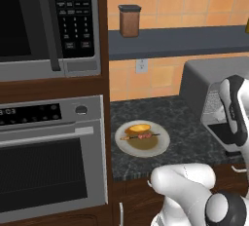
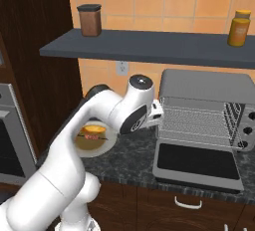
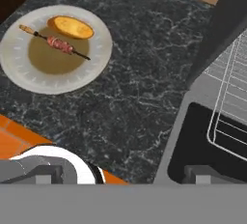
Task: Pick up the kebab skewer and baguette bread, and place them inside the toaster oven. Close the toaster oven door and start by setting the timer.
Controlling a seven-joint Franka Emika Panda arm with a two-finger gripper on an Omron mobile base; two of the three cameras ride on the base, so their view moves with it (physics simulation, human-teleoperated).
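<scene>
Risk first: toaster oven (image 2: 206, 120) stands open, its toaster oven door (image 2: 196, 163) flat on the counter (image 3: 140, 88), so my arm could clip it or the rack swinging in. My gripper (image 3: 120, 175) is released, empty. Plate (image 3: 29, 76) at 10 o'clock in hand view carries baguette bread (image 3: 72, 27) beside kebab skewer (image 3: 59, 44); thin stick, could slip. Tiled wall, shelf above.

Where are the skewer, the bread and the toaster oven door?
skewer (image 3: 60, 45), hand view, on the meat at its middle.
bread (image 3: 72, 27), hand view, middle of its crust.
toaster oven door (image 2: 196, 161), right base view, dark glass panel, lying open.
</scene>
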